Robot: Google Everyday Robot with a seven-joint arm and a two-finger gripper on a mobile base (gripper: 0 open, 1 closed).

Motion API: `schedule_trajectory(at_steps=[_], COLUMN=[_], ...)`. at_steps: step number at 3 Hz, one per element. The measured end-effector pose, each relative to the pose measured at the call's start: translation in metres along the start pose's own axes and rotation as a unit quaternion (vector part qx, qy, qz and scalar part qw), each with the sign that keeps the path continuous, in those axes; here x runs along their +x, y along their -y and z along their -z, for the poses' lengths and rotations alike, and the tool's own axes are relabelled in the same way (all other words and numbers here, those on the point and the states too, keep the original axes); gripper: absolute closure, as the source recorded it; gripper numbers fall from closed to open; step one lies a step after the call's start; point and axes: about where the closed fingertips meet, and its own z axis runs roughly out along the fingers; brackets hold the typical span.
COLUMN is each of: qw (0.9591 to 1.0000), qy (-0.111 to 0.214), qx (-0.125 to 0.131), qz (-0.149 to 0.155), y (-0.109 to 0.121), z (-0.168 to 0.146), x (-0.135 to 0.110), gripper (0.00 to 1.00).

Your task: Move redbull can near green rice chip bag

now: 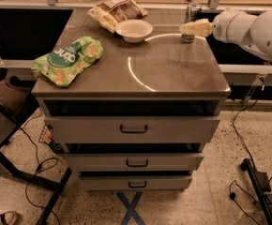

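Remote view: gripper [185, 28] comes in from 3 o'clock on the white arm [248, 27], at mid-height of the redbull can [192, 11] and overlapping it from my angle. Can't tell if the pincer is wide, narrow or clamped; contact w/ the can isn't clear either.

The can stands upright at approx 1 o'clock on the grey cabinet top [173, 74], near the back-right corner. Its markings are too dark to read, no logo legible.

Green rice chip bag [69, 60] lies flat at 9 o'clock by the left edge, well apart from the can. It has big white lettering, upside down from here, so I can't read the brand w/ confidence. Round chip pics show on the front.

White bowl [134, 30] sits at 12 o'clock, between the two. A tan-and-brown snack bag [117, 11] is just behind it at 11 o'clock; its print isn't legible.

Below are three drawers w/ dark handles [133, 129]. Blue tape X [130, 207] on the floor at 6 o'clock.
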Motion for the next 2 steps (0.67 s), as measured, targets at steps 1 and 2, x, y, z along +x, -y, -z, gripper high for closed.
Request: schedule_trajectory(at_steps=[1,2], qw=[0.9994,0.9970], qy=[0.017,0.045], qx=[0.016,0.023], qz=[-0.027,-0.059], y=[0.008,0.013], z=[-0.014,-0.028], x=[0.008,0.014], gripper=[0.00,0.00])
